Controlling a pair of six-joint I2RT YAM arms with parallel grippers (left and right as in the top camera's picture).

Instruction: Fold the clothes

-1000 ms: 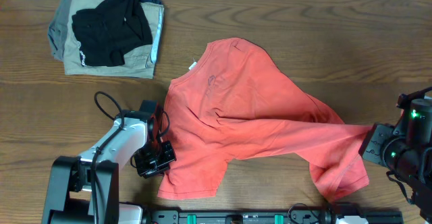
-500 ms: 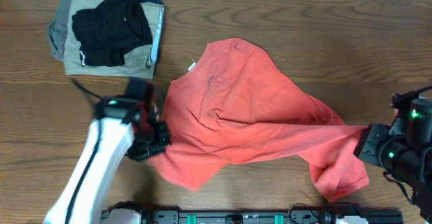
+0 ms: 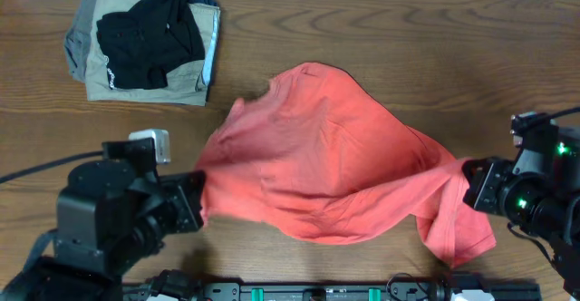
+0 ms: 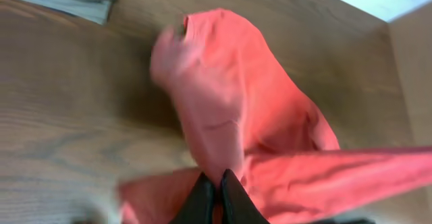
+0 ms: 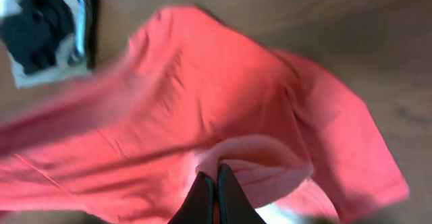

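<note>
The red-orange T-shirt (image 3: 317,156) is partly lifted off the wooden table, stretched between my two grippers. My left gripper (image 3: 198,197) is shut on its left edge, raised above the table. My right gripper (image 3: 467,185) is shut on its right edge, and a sleeve hangs below it. The left wrist view shows the closed fingers (image 4: 216,187) pinching the T-shirt (image 4: 236,102). The right wrist view shows the closed fingers (image 5: 214,180) pinching a fold of the T-shirt (image 5: 202,89). No lettering or neck label shows.
A pile of khaki and grey folded garments (image 3: 95,61) with a black garment (image 3: 149,29) on top lies at the table's back left. It also shows in the right wrist view (image 5: 47,28). The arm bases stand along the front edge.
My left gripper has risen and moved left with the shirt's left edge, lifting that side off the table. The right gripper has shifted slightly left. The cloth now hangs bunched between them.
</note>
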